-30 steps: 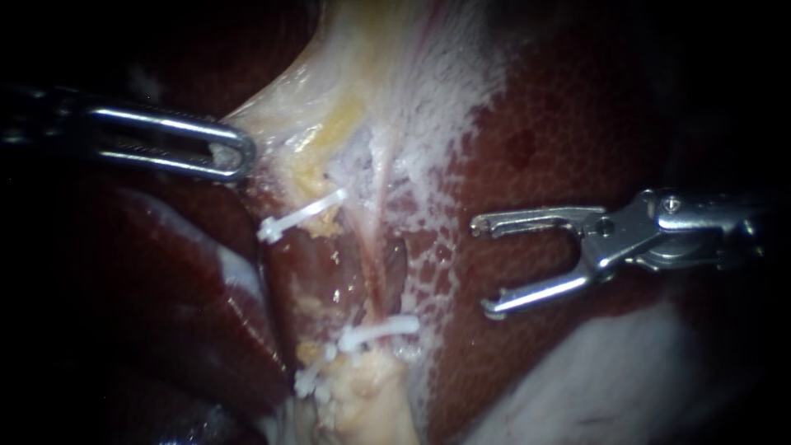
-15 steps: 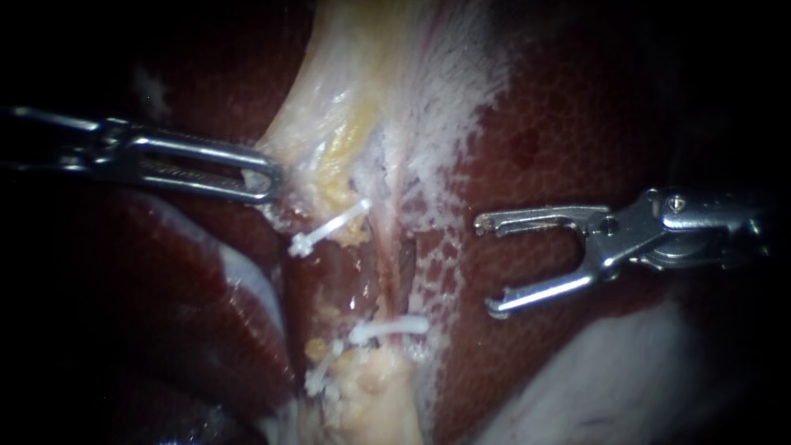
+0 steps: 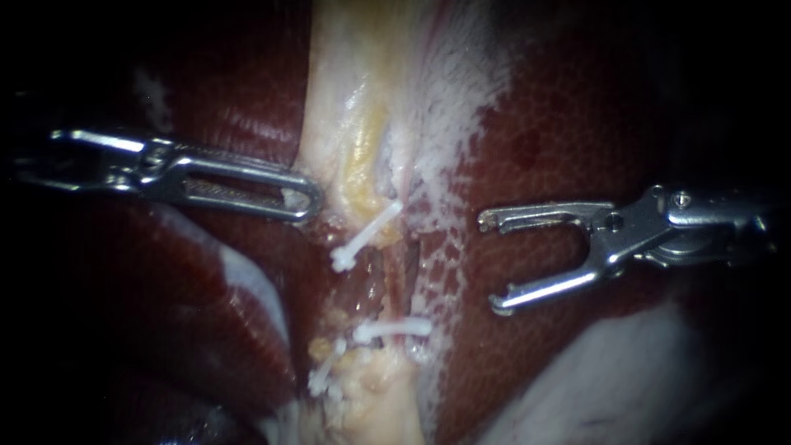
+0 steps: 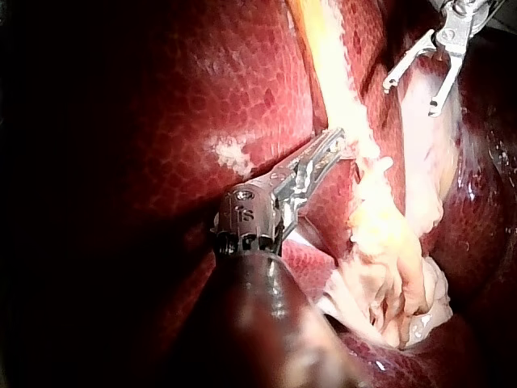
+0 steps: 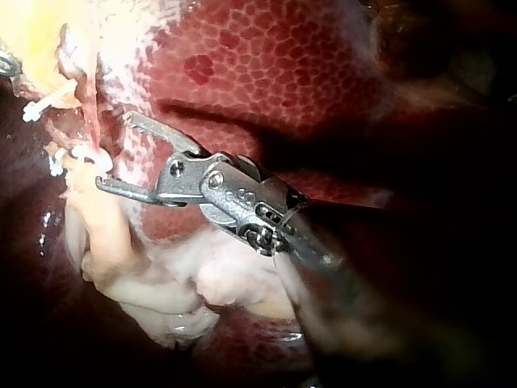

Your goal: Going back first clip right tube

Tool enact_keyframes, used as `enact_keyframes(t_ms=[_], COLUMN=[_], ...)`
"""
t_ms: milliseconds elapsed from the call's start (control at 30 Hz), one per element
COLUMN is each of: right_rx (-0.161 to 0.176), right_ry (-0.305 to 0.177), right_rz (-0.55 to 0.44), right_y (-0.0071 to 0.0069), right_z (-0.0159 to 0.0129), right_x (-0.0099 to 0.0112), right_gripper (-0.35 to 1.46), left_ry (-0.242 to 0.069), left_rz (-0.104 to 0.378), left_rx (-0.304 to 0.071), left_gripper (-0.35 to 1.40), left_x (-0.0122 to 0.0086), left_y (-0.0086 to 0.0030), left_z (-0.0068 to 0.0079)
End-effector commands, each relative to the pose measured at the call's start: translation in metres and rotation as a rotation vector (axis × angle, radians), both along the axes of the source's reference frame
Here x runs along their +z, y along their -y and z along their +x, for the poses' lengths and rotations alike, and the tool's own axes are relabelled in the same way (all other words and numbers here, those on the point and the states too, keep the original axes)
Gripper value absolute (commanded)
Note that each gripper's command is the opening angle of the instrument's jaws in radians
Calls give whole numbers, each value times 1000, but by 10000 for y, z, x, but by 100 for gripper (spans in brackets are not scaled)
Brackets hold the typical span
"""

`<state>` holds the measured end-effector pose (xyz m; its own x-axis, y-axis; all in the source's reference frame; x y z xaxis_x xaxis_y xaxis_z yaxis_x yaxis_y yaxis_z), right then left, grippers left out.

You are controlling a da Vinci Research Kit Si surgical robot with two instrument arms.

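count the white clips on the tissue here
3. Upper clip slants beside the left instrument, whose jaws grip pale tissue; middle clip lies level lower down; lowest clip sits below-left of it. Others may be hidden.

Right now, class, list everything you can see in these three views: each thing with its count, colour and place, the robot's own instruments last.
liver: one, dark red, fills the background on both sides.
pale tissue: one band, yellowish white, runs down the middle over the liver.
clips: three, white; the upper clip lies slantwise at the band's lower part, and two lower clips lie further down.
left instrument: one, silver, jaws shut on the pale tissue's edge, just above the upper clip.
right instrument: one, silver, jaws open, over the liver, apart from the clips.
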<state>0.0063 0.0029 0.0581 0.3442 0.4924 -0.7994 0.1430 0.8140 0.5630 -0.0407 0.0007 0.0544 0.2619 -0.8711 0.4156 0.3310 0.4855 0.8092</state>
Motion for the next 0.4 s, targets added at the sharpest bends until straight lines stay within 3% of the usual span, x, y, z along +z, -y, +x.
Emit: enact_keyframes(t_ms=[33,400], right_rx=[0,0], right_ry=[0,0], right_rz=[0,0], right_y=[1,1], right_z=[0,0], right_x=[-1,-1], right_gripper=[60,60], left_ry=[-1,1], left_rz=[4,4], left_rx=[-2,2], left_gripper=[-32,-32], left_x=[1,2], left_y=[1,2], left_z=[-1,-1])
